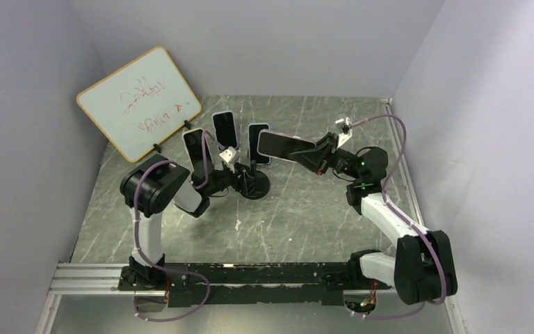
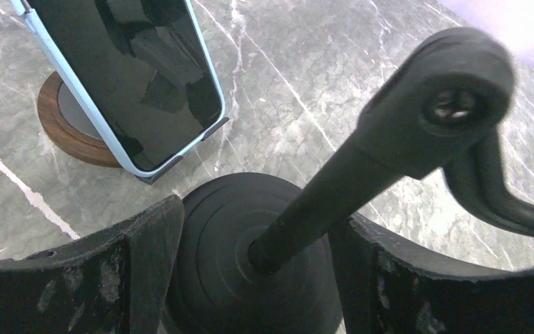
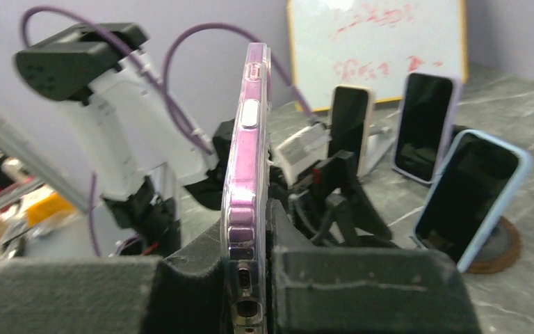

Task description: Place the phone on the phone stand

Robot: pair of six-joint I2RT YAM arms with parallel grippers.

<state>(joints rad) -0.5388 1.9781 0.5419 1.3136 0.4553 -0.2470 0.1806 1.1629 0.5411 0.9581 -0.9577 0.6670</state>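
A grey, marble-patterned tabletop (image 1: 306, 209) veined in white forms the floor of a booth closed in by plain, pale lilac-grey panels: a back wall (image 1: 250, 42), a left wall (image 1: 21, 153) and a right wall (image 1: 487, 125). A wood-framed whiteboard (image 1: 139, 103) leans in the far left corner, bearing red marks that may be writing, too smeared to read. An aluminium rail (image 1: 87, 277) edges the near side. The light is soft and even.

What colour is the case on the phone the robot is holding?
Clear purple. The phone shows best in the right wrist view.
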